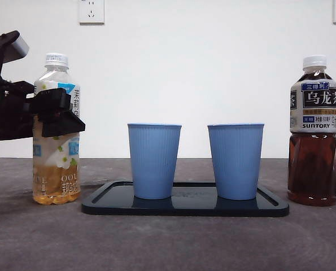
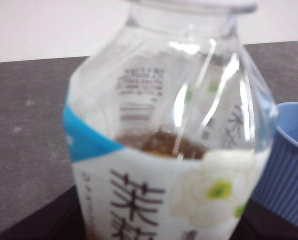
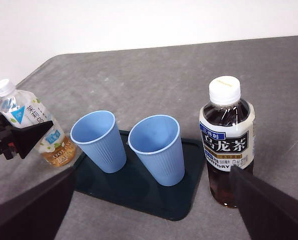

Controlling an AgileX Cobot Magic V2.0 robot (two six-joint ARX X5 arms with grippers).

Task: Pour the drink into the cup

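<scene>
A pale tea bottle [image 1: 56, 141] with a white cap stands on the table at the left, about a quarter full. My left gripper [image 1: 63, 113] reaches in from the left edge and is shut on its middle. In the left wrist view the bottle [image 2: 164, 150] fills the picture and hides the jaws. Two blue cups [image 1: 153, 161] [image 1: 235, 161] stand upright on a dark tray [image 1: 184, 206]. A dark tea bottle [image 3: 228, 145] stands capped to the tray's right. My right gripper [image 3: 152, 172] hovers open above and in front of the tray, holding nothing.
A white wall with power sockets [image 1: 91, 10] rises behind the grey table [image 1: 168, 243]. The table's far left corner [image 3: 53, 57] is rounded. One blue cup [image 2: 289, 170] is close beside the held bottle.
</scene>
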